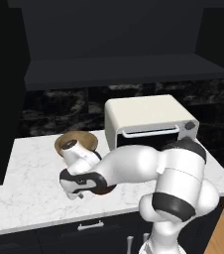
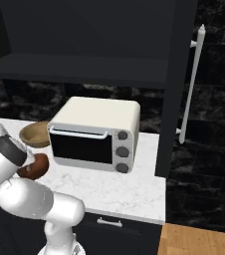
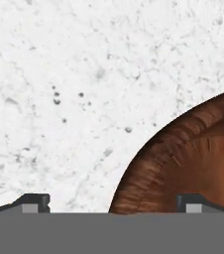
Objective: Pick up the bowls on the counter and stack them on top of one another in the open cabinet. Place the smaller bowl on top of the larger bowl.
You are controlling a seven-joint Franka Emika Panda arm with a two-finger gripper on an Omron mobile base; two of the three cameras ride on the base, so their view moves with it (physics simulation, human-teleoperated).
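Note:
The smaller bowl point(image 3: 193, 158), dark reddish-brown, sits on the white marble counter point(image 3: 74, 89) directly under my hand. My gripper point(image 3: 114, 203) is open and points straight down, straddling the bowl's rim: one fingertip point(image 3: 196, 202) is over the inside, the other point(image 3: 34, 202) over bare counter. Nothing is held. From the base views the smaller bowl point(image 2: 35, 167) point(image 1: 105, 189) peeks out beside my wrist. The larger bowl point(image 1: 77, 141) point(image 2: 35, 133), light tan, rests farther back by the wall. The open cabinet point(image 1: 124, 69) point(image 2: 84, 69) spans overhead, its dark shelf bare.
A cream toaster oven point(image 1: 148, 121) point(image 2: 94, 134) stands on the counter right of the bowls, under the shelf. The open cabinet's dark right door with a long silver handle point(image 2: 194, 84) hangs swung open at the right end. Dark drawers with a silver handle point(image 1: 90, 225) lie below the counter edge.

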